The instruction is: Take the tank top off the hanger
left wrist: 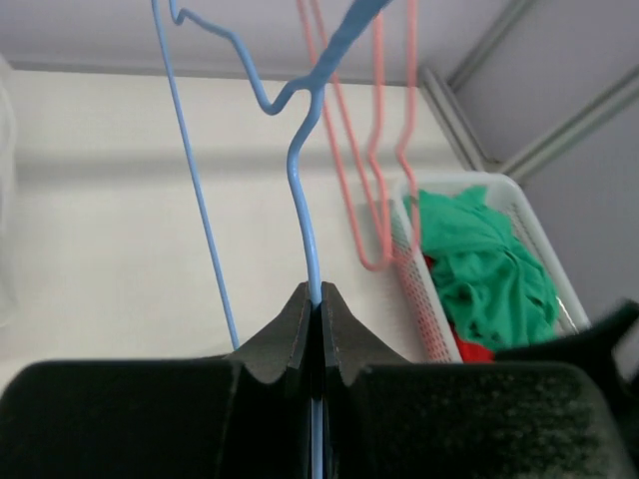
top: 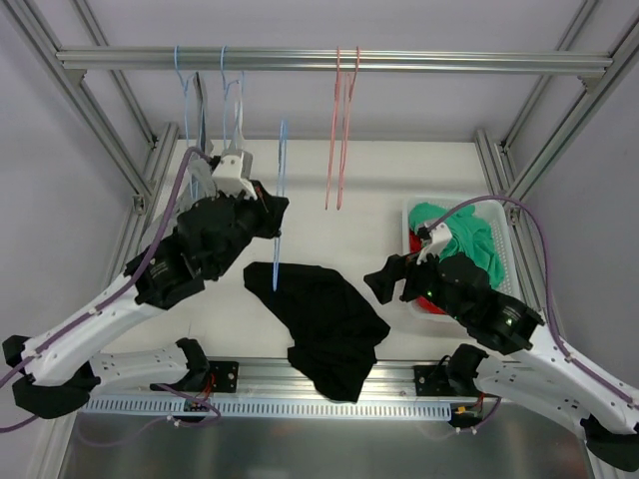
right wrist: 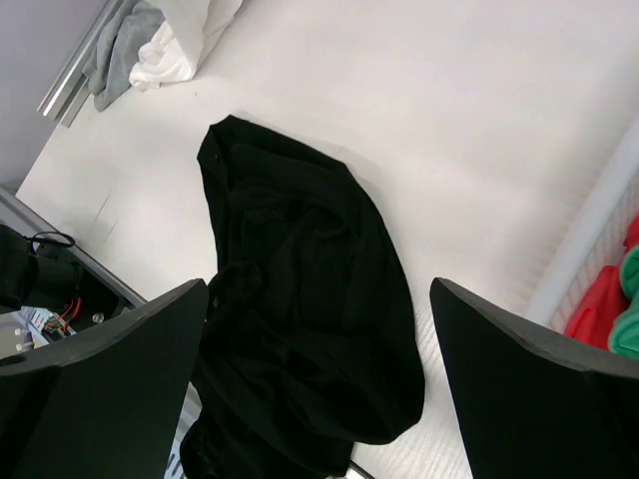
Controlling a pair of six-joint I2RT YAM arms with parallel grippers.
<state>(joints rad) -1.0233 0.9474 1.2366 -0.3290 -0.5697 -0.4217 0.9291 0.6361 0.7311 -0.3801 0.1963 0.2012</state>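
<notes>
Far left on the table, behind my left arm, sits a heap of white and grey cloth; I cannot tell whether anything holds it. My left claw is raised above the table's left half, and its fingers are pressed together on the wire of the hanger, which is blue and runs up out of the pinch, kinks, and goes on toward the top of my wrist view. From above, the hanger stands nearly on end, and its low end lines up with the far left corner of the tank top; whether the two touch I cannot tell. Two more blue hangers hang from the rail behind that claw, and two pink hangers hang further right. The tank top is black and lies crumpled on the middle of the table, with its near end draped over the table's front edge. Just right of it my right claw hovers above the garment with its fingers spread wide and nothing between them. Beside and behind that claw, at the table's right edge, stands a white mesh basket. It holds a bunched green cloth that fills most of it, with a red cloth showing beneath at the near left corner.
</notes>
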